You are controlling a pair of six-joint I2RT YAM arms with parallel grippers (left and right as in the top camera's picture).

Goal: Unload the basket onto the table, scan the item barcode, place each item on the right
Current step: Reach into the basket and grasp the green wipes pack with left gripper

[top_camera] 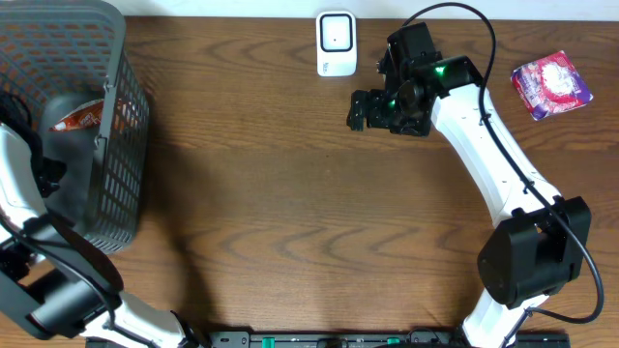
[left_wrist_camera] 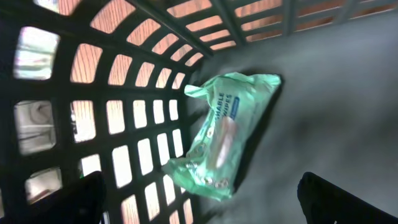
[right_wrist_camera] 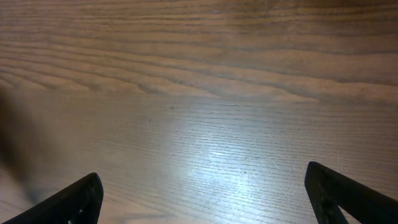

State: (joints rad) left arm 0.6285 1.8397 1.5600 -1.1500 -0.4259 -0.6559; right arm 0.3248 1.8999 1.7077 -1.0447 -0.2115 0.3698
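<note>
Starting at the left edge: the grey mesh basket (top_camera: 106,145) sits in the far-left corner of the table (top_camera: 290,213), and the left arm is reaching down into it. From above you can mostly just see an orange-red wrapper (top_camera: 82,118) through the rim.

The left wrist view is more useful. The green wipes pack (left_wrist_camera: 227,134) lies flat on the basket floor, one long edge right up against the lattice wall. That side is tight, while the other side of the pack has open dark floor. The left gripper (left_wrist_camera: 200,183) is spread as wide as it goes, with one finger at each bottom corner of that view. It's holding nothing, and neither finger looks to be touching the pack.

Moving right, there's a big stretch of bare wood between the basket and the other arm, so that's where the free space is. The white scanner (top_camera: 336,43) stands at the far edge, about mid-table.

Just right of it and a bit nearer, the right gripper (top_camera: 363,109) hangs over plain wood. Its wrist view shows its jaws wide apart with only tabletop between them.

Way over by the right edge there's a pink packet (top_camera: 550,85), well apart from everything else.
</note>
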